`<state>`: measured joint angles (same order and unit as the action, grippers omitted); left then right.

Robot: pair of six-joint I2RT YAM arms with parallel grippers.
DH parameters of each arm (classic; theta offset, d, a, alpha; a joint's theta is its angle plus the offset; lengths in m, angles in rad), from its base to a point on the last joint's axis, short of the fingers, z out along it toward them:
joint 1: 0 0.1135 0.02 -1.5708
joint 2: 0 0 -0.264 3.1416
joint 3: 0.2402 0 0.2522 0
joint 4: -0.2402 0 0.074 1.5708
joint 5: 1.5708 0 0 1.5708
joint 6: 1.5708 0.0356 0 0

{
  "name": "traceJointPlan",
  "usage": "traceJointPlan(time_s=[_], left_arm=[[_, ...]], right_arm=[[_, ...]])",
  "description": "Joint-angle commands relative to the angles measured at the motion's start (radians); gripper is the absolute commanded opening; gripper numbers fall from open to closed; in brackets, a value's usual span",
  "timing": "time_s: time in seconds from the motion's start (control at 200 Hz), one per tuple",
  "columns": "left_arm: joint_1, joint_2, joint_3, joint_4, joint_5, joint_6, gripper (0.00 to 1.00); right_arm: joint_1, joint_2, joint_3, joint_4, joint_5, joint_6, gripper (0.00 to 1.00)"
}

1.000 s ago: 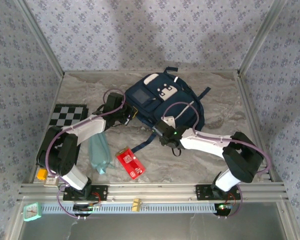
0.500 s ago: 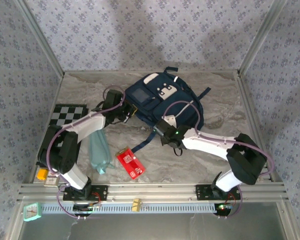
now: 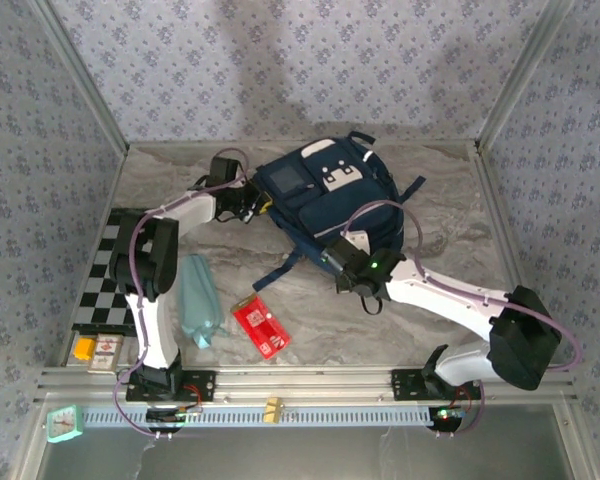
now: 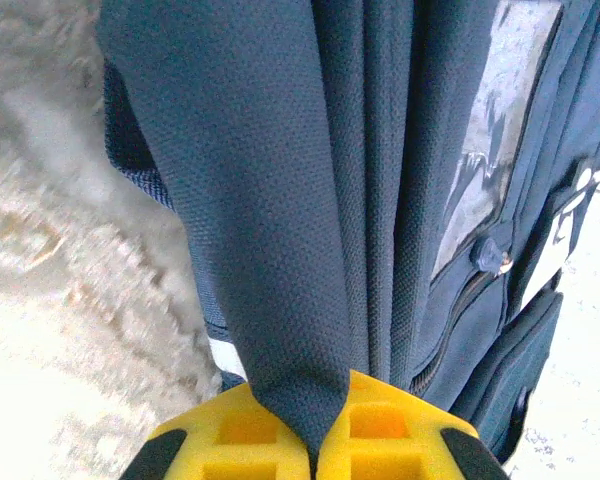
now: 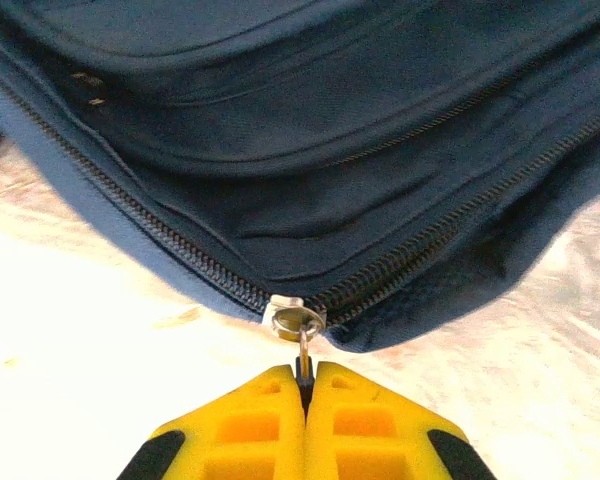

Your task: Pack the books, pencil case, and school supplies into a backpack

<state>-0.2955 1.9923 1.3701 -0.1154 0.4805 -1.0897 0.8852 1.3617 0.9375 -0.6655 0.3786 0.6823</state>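
Unzipping step, likely — left gripper point(image 4: 315, 425) clenched on backpack point(image 3: 325, 190) fabric, right gripper point(image 5: 305, 385) pinching the zipper pull point(image 5: 302, 345) — next calls for a steady drag along the track point(image 5: 192, 248).

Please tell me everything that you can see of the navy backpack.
The backpack is large, of navy woven fabric, with white patches, a clear plastic window on its front and a dark strap trailing toward the near side. It lies front up, at an angle, toward the back of the table. The left gripper is shut on a fold of its fabric at its left side; the right gripper is shut on the zipper pull at its near edge.
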Motion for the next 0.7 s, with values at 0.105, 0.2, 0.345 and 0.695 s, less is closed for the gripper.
traceJointPlan(time_s=[0.105,0.2,0.345,0.695], left_arm=[[0.020,0.009,0.114,0.045,0.087,0.154,0.32],[0.027,-0.084,0.027,0.028,0.076,0.234,0.54],[0.023,-0.275,-0.144,0.010,0.021,0.243,0.68],[-0.163,-0.625,-0.544,0.157,-0.191,-0.144,0.78]], right_arm=[[0.012,0.099,0.140,0.069,-0.109,-0.021,0.00],[0.012,0.112,0.151,0.043,-0.086,-0.032,0.00],[0.005,0.092,0.112,0.060,-0.101,-0.035,0.00],[0.015,0.088,0.076,0.147,-0.130,-0.021,0.00]])
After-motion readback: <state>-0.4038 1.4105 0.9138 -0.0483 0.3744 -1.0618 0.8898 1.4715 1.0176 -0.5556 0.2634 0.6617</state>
